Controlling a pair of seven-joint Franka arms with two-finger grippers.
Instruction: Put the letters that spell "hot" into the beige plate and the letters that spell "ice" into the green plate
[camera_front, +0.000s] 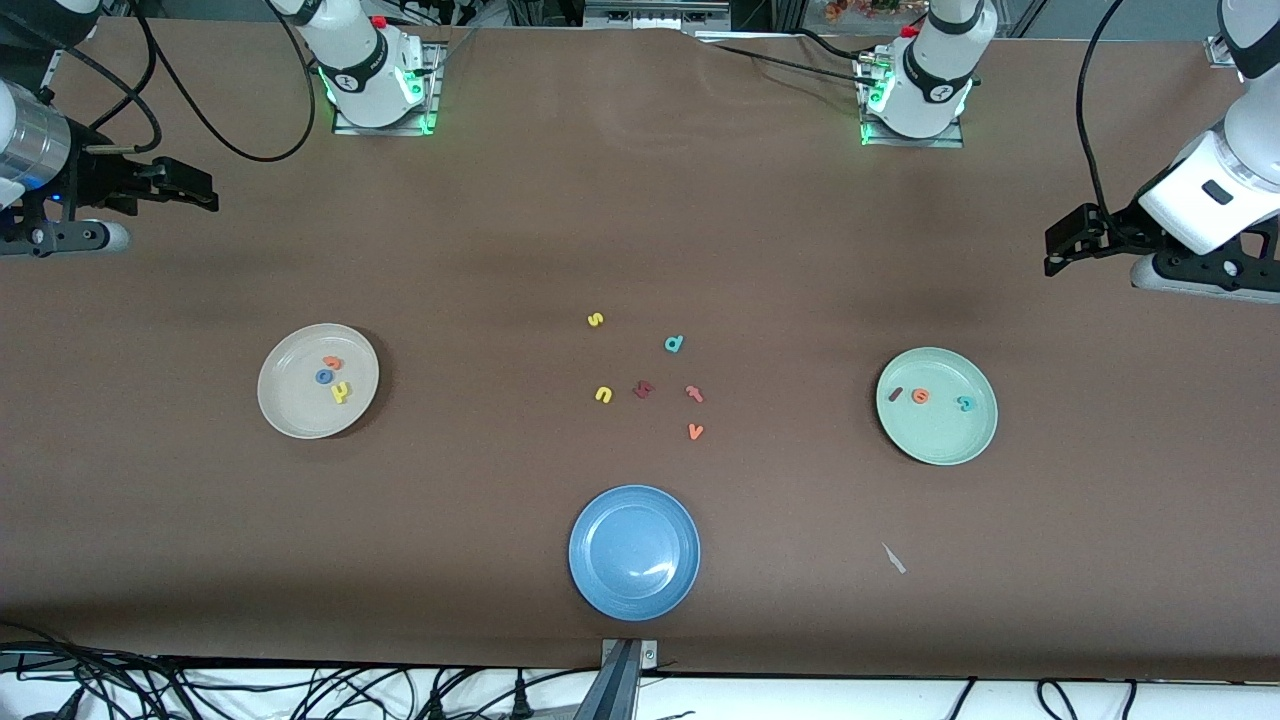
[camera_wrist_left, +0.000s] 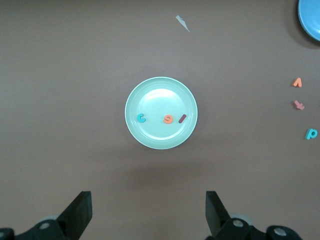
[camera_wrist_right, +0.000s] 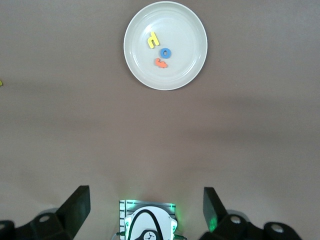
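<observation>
The beige plate (camera_front: 295, 405) holds the yellow "h" (camera_front: 341, 392), blue "o" (camera_front: 323, 376) and orange "t" (camera_front: 332, 362), which also show in the right wrist view as "h" (camera_wrist_right: 153, 39), "o" (camera_wrist_right: 165, 52) and "t" (camera_wrist_right: 160, 63). In the green plate (camera_front: 940, 440) lie the dark red "i" (camera_front: 895, 394), orange "e" (camera_front: 920, 396) and teal "c" (camera_front: 964, 403). My left gripper (camera_front: 1052, 250) hangs open and empty over bare table at the left arm's end. My right gripper (camera_front: 205, 192) hangs open and empty at the right arm's end.
Loose letters lie mid-table: yellow "s" (camera_front: 595, 320), teal "d" (camera_front: 674, 344), yellow "u" (camera_front: 603, 394), a dark red letter (camera_front: 643, 389), a pinkish-red "t" (camera_front: 694, 393), orange "v" (camera_front: 696, 431). A blue plate (camera_front: 634, 590) sits nearest the front camera, with a white scrap (camera_front: 894, 558) beside it.
</observation>
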